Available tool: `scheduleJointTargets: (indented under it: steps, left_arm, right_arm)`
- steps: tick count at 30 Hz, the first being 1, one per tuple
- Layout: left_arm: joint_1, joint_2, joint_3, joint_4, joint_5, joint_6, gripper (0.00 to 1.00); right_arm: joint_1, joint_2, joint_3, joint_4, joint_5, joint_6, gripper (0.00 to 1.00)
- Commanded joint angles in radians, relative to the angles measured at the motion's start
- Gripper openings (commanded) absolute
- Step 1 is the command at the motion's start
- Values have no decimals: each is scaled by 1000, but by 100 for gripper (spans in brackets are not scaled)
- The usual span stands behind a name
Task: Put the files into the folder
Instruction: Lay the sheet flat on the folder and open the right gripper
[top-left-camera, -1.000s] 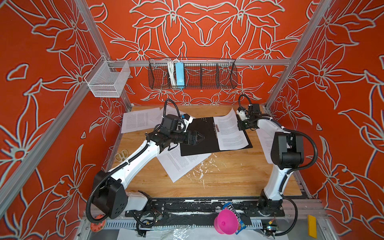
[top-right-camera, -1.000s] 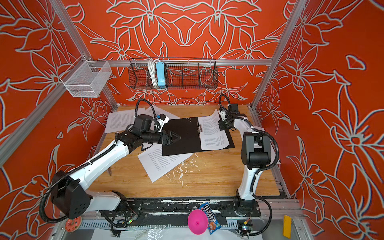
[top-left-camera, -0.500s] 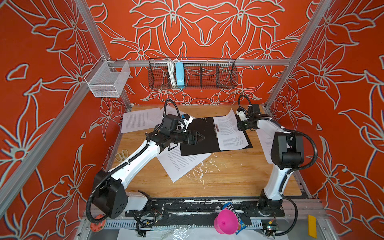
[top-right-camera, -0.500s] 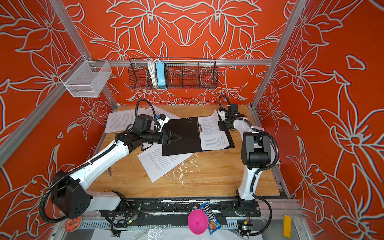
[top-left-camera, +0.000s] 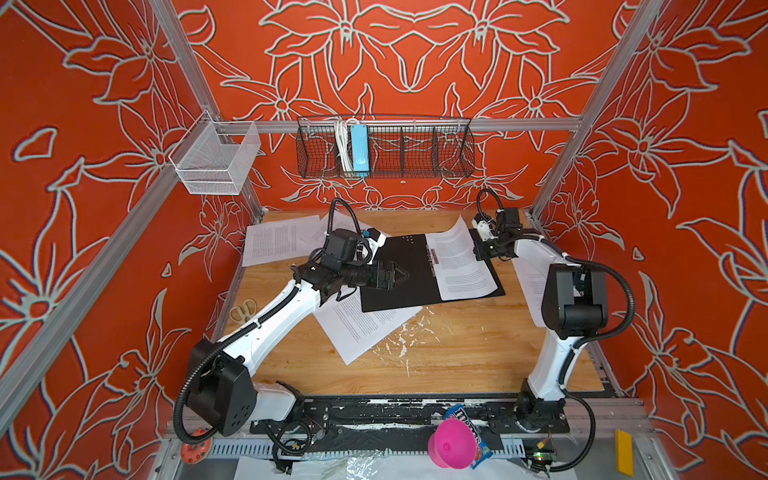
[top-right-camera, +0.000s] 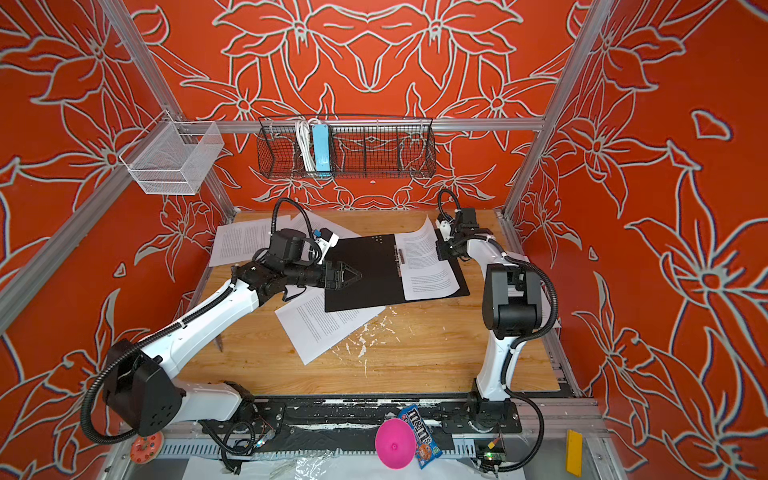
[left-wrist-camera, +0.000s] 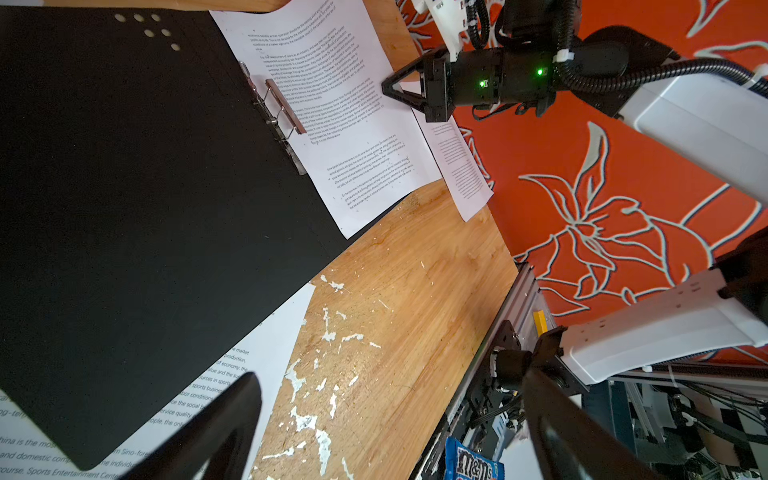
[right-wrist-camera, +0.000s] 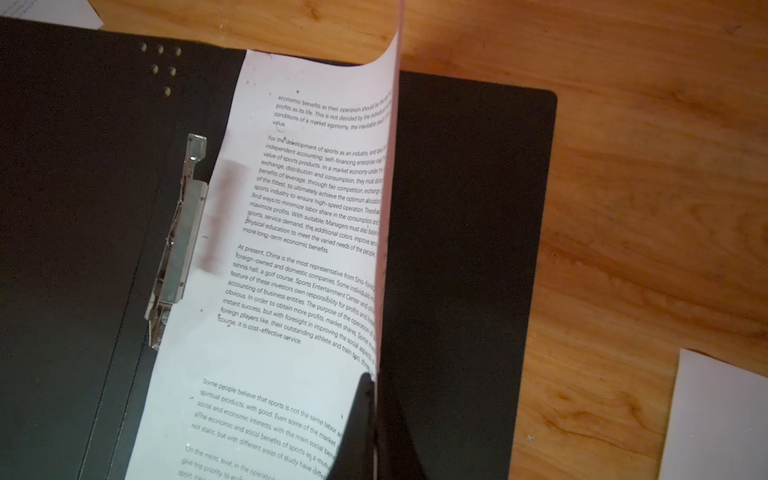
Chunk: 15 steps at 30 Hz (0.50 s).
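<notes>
Lying open, the folder (top-left-camera: 390, 297) runs spine front-to-back; right hand (right-wrist-camera: 371, 380) pinches a sheet (right-wrist-camera: 299, 232).

The whole table (top-left-camera: 457, 357) is overlooked in both top views from high above its 6 o'clock edge, pitched toward 12 o'clock. From the left wrist the folder (left-wrist-camera: 145, 187) is viewed low and close, facing 3 o'clock; from the right wrist, very near and almost straight down. Its metal clip (right-wrist-camera: 178, 241) is shared by all views

White links (top-left-camera: 270, 328), black joints (top-left-camera: 575, 299), ribbed black cables (top-left-camera: 631, 296)
</notes>
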Motion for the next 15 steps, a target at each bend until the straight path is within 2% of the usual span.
scheduleJointTargets:
  steps: [1, 3, 4, 5, 6, 15]
  left_arm:
    - [7, 8, 12, 6, 22, 0, 98]
    - [7, 8, 13, 7, 22, -1, 98]
    - [7, 8, 13, 6, 22, -1, 98]
    - [7, 9, 12, 7, 22, -1, 98]
    - [7, 8, 13, 6, 23, -2, 98]
    - [7, 4, 13, 6, 24, -1, 98]
  right_arm:
    - [3, -2, 6, 3, -26, 4, 6]
    - [2, 0, 10, 1, -19, 8, 14]
    - [3, 1, 9, 0, -15, 10, 22]
    - [4, 5, 11, -1, -9, 13, 51]
    - [4, 7, 12, -1, -3, 15, 96]
    - [2, 30, 24, 3, 23, 34, 98]
